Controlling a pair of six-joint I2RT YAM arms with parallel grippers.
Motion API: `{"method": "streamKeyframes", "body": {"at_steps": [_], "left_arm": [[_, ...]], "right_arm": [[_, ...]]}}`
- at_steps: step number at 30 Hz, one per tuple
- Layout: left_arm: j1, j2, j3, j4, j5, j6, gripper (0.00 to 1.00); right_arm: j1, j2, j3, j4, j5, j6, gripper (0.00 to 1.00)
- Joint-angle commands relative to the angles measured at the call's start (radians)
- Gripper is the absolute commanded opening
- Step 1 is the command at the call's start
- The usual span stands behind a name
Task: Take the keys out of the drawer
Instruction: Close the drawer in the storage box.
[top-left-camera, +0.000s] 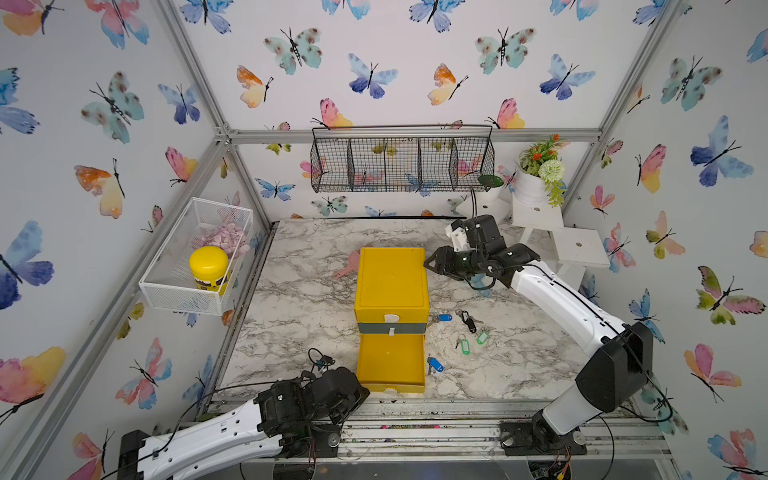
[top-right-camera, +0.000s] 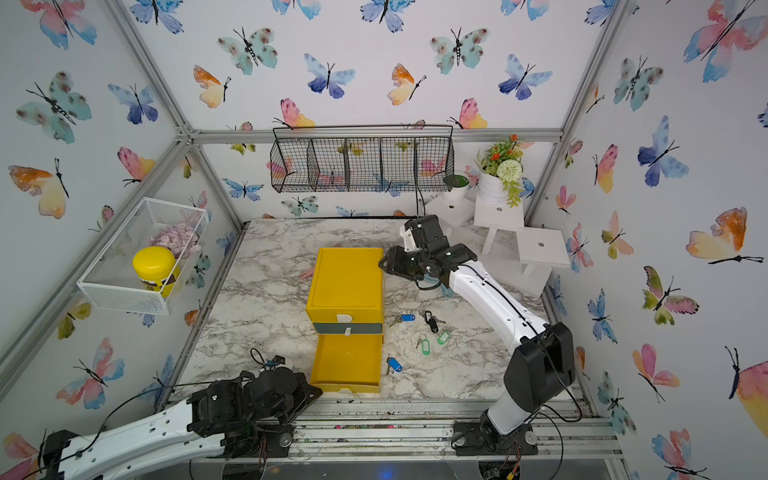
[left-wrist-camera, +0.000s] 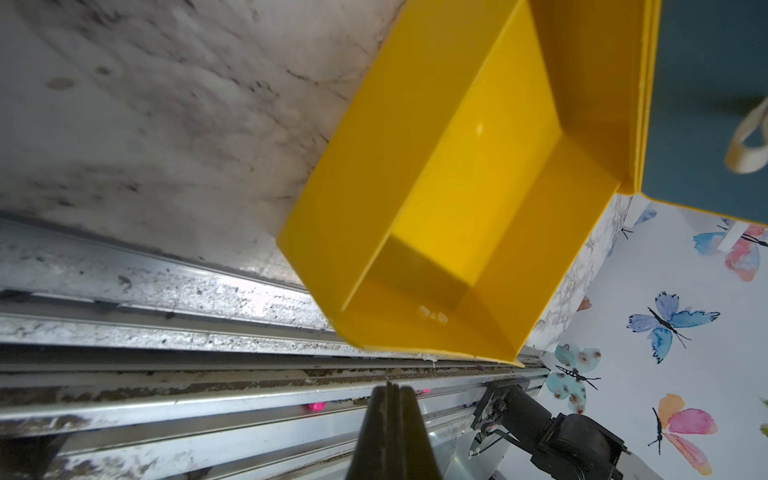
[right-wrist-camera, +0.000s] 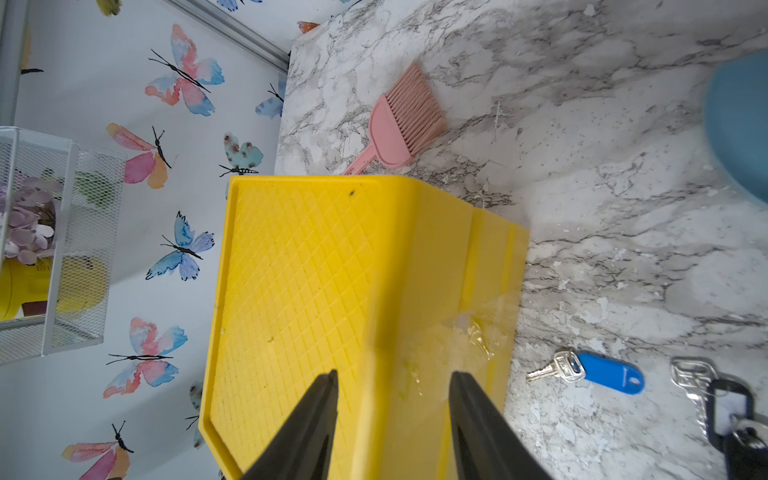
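Note:
The yellow cabinet stands mid-table with its bottom drawer pulled out toward the front; the drawer's inside is bare. Several keys lie on the marble to its right: blue tags, a black tag and green tags. My left gripper is shut on nothing, low over the front rail just left of the drawer's front corner. My right gripper is open at the cabinet's upper right edge, with a blue-tagged key nearer the front.
A pink brush lies behind the cabinet's left side. A white wire basket on the left wall holds a yellow jar. A black wire basket hangs on the back wall. White stands with a plant pot fill the back right corner.

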Motion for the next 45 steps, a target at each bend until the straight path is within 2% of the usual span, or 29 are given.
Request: {"method": "streamKeyframes", "body": {"at_steps": [1, 4, 10, 14, 22, 29, 36, 45], "left_arm": [[-0.002, 0.048, -0.015, 0.064, 0.023, 0.011, 0.03], [-0.002, 0.075, -0.035, 0.138, -0.008, 0.027, 0.06], [0.001, 0.061, -0.055, 0.162, -0.11, 0.014, 0.1], [0.009, 0.045, -0.093, 0.222, -0.126, -0.012, 0.12], [0.134, 0.055, -0.112, 0.301, -0.081, 0.027, 0.12], [0.268, 0.215, -0.078, 0.426, 0.031, 0.117, 0.12], [0.33, 0.344, 0.014, 0.44, -0.004, 0.187, 0.1], [0.389, 0.455, 0.045, 0.544, -0.046, 0.266, 0.04]], "right_arm": [[0.01, 0.017, 0.025, -0.02, 0.005, 0.017, 0.5], [0.015, 0.024, 0.029, -0.02, -0.008, 0.021, 0.51], [0.02, 0.06, 0.034, -0.065, -0.021, -0.013, 0.52], [0.02, 0.07, 0.025, -0.068, -0.035, -0.018, 0.52], [0.023, 0.07, 0.026, -0.078, -0.069, -0.009, 0.53], [0.023, 0.066, 0.017, -0.074, -0.077, -0.007, 0.53], [0.023, 0.056, 0.012, -0.072, -0.079, -0.007, 0.53], [0.023, 0.051, 0.008, -0.068, -0.099, -0.016, 0.53]]}}
